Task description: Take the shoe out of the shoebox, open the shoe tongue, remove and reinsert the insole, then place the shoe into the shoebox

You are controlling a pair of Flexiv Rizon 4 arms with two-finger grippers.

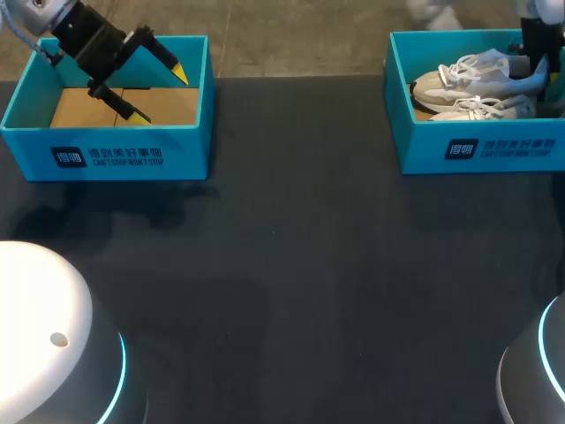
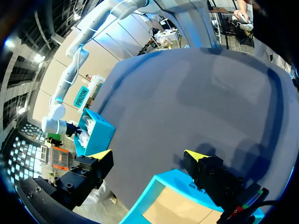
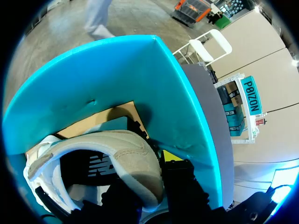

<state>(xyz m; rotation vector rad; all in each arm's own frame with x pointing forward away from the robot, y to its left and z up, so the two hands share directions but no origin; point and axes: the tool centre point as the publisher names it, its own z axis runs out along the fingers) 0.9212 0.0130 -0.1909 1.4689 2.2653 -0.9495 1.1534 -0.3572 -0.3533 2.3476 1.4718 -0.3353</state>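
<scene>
The turquoise cardboard shoebox at upper left (image 1: 187,155) and the matching turquoise shoebox at upper right (image 1: 424,147) each bore a dark logo and lettering on its front wall.

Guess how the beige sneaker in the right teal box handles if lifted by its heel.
The beige fabric sneaker probably holds its shape at the padded heel collar, though the toe may droop when lifted from there. Its loose white laces could dangle and snag the second sneaker lying close beside it.
</scene>
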